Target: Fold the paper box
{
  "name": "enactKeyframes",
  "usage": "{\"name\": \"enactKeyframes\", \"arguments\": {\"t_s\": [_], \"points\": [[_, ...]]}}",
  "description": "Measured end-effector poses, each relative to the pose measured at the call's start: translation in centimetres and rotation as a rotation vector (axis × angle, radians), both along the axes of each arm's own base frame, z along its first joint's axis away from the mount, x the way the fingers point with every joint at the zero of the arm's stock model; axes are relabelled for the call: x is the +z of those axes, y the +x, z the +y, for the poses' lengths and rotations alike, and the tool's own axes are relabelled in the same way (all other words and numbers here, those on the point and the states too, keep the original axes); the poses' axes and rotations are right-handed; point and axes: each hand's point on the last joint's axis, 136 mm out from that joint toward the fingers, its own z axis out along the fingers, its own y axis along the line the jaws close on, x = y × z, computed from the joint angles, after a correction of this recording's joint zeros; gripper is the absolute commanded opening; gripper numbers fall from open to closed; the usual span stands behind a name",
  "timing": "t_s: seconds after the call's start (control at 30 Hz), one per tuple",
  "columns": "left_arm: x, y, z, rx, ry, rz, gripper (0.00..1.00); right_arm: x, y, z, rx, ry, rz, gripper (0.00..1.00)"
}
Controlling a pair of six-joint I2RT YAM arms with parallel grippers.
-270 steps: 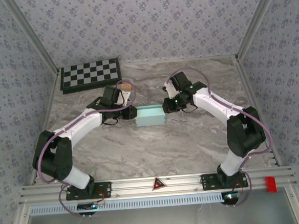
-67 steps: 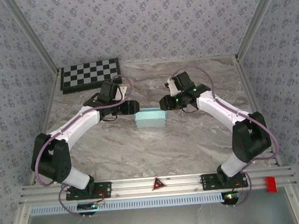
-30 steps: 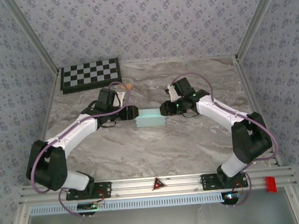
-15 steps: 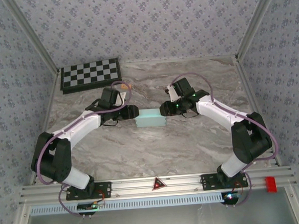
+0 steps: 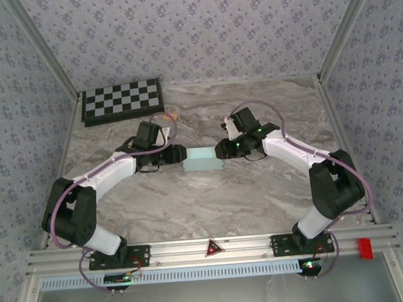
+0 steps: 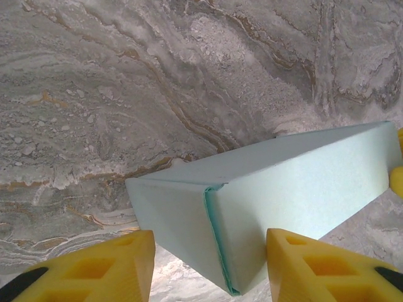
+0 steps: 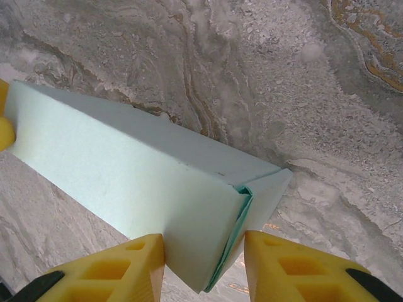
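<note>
The paper box (image 5: 203,159) is a small pale cyan box lying lengthwise on the marble table (image 5: 191,207), with a gripper at each end. My left gripper (image 5: 180,152) is at its left end. In the left wrist view the yellow fingers (image 6: 94,267) stand open astride that end of the paper box (image 6: 189,220), with a gap on each side. My right gripper (image 5: 221,149) is at the right end. There both fingers (image 7: 315,270) lie against the sides of the paper box (image 7: 126,176), whose end flap (image 7: 271,189) sticks out slightly.
A black-and-white checkerboard (image 5: 120,100) lies at the back left corner. A small red block (image 5: 364,248) sits on the front rail at the right. Patterned walls close in the table on three sides.
Both grippers have opened wider round the box's ends. The box has stayed in place.
</note>
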Motion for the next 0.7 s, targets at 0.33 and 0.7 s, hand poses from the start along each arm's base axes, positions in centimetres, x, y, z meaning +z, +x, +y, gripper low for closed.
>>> {"name": "enactKeyframes", "arguments": {"t_s": [0.33,0.7], "points": [[0.1,-0.5,0.2,0.020,-0.036,-0.023,0.42,0.0,1.0,0.3,0.008,-0.016,-0.035,0.34],[0.3,-0.7,0.4,0.027,-0.033,-0.019,0.43,0.4,2.5,0.5,0.029,-0.055,-0.072,0.39]]}}
